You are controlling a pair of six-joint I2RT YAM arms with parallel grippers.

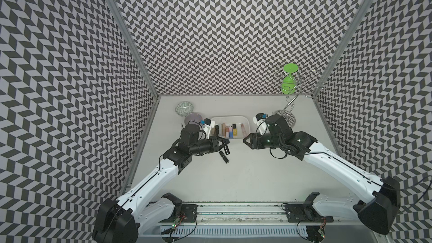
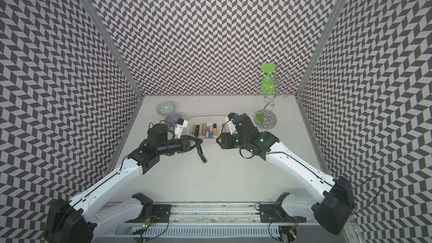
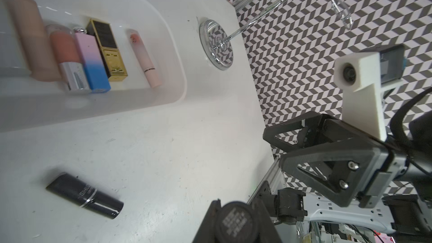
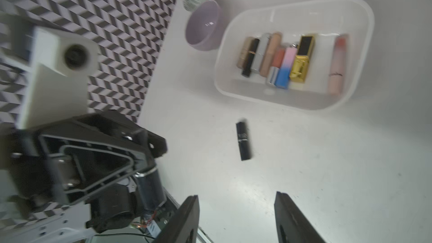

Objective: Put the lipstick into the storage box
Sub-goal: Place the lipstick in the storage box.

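Observation:
My left gripper (image 1: 224,146) (image 3: 237,203) is shut on a black lipstick (image 3: 236,223) (image 1: 227,150), held well above the table short of the near edge of the storage box (image 1: 230,117) (image 2: 205,116). Another black lipstick (image 1: 224,157) (image 3: 85,195) (image 4: 244,140) lies flat on the table beneath it. The box is a shallow white tray (image 4: 364,19) with several lipsticks in a row inside. My right gripper (image 1: 245,140) (image 4: 236,196) stands open and empty, off the box's near right corner, pointing toward the left gripper.
A lilac bowl (image 1: 192,119) and a green-patterned bowl (image 1: 184,108) sit left of the box, close behind my left wrist. A chrome wire stand (image 1: 289,115) carrying a green piece (image 1: 288,82) rises at the back right.

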